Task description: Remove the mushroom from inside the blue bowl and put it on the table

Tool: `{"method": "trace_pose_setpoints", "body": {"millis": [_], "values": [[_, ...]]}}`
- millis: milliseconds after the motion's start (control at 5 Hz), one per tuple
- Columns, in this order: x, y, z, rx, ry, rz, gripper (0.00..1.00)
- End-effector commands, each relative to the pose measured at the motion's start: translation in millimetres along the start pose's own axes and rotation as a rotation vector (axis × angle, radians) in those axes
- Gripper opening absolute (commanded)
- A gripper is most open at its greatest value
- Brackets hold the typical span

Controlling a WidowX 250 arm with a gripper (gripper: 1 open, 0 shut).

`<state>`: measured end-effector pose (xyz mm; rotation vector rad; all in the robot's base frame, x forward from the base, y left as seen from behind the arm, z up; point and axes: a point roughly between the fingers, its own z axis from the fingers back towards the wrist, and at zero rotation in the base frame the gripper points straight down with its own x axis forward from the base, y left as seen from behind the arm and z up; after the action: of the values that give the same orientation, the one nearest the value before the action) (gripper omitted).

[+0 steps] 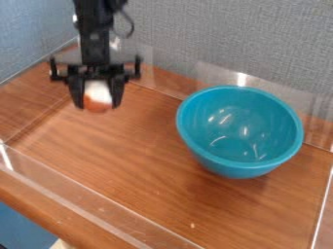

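Above the table (117, 170): mushroom (99, 97) is held aloft.
Gripper (97, 98): clamped on mushroom, pointed down.
Bowl (240, 131): set well apart, at right.

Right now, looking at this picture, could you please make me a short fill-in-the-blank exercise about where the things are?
1. The gripper is shut on the ____.
2. The blue bowl has ____ inside it.
3. In the camera view, the gripper is to the ____ of the blue bowl.
4. The blue bowl stands on the ____-brown wooden table.

Missing words: mushroom; nothing; left; reddish
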<state>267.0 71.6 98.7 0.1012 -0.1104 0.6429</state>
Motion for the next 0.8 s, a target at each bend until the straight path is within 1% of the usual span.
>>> {"method": "trace_pose_setpoints", "body": {"millis": [0, 200, 400, 600], "values": [[-0.8, -6, -7.4, 0.023, 0.003, -0.064, 0.00], [-4.2, -10, -23.2, 0.039, 0.030, -0.100, 0.00], [-2.4, -8, -27.1, 0.036, 0.047, -0.200, 0.00], [-1.0, -7, -23.3, 0.022, 0.054, -0.286, 0.00]]}}
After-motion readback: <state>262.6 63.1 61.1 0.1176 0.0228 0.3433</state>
